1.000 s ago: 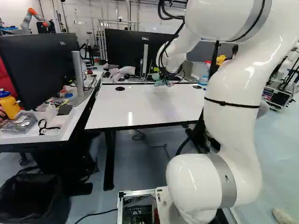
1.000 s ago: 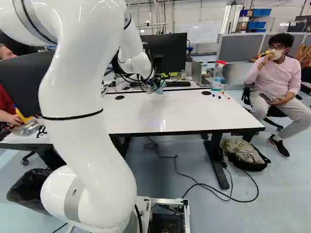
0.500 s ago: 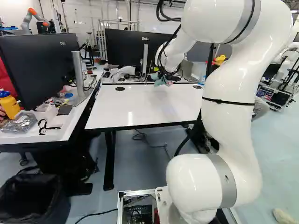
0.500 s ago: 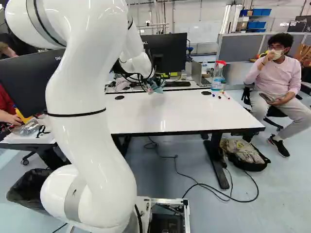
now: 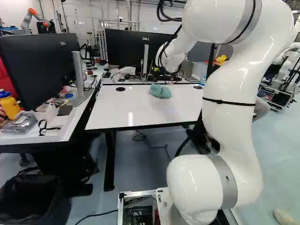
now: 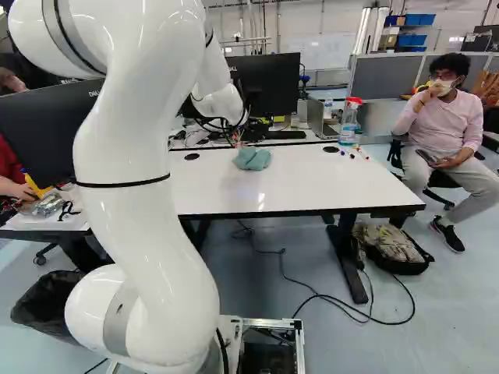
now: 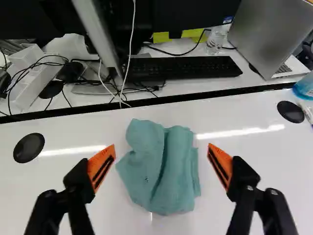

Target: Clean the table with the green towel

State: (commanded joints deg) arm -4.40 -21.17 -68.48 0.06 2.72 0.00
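The gripper (image 7: pixel 161 147) gaped, empty; the towel (image 7: pixel 168 183) lay near the table's (image 6: pixel 335 187) far edge (a low, centred pinch seemed best).

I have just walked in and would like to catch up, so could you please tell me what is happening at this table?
A white robot arm has its black two-finger gripper with orange pads open over a rumpled teal-green cloth towel. The towel lies on the white-topped table, between the fingers but not gripped. In the right base view, small coloured pieces lie farther right on the table.
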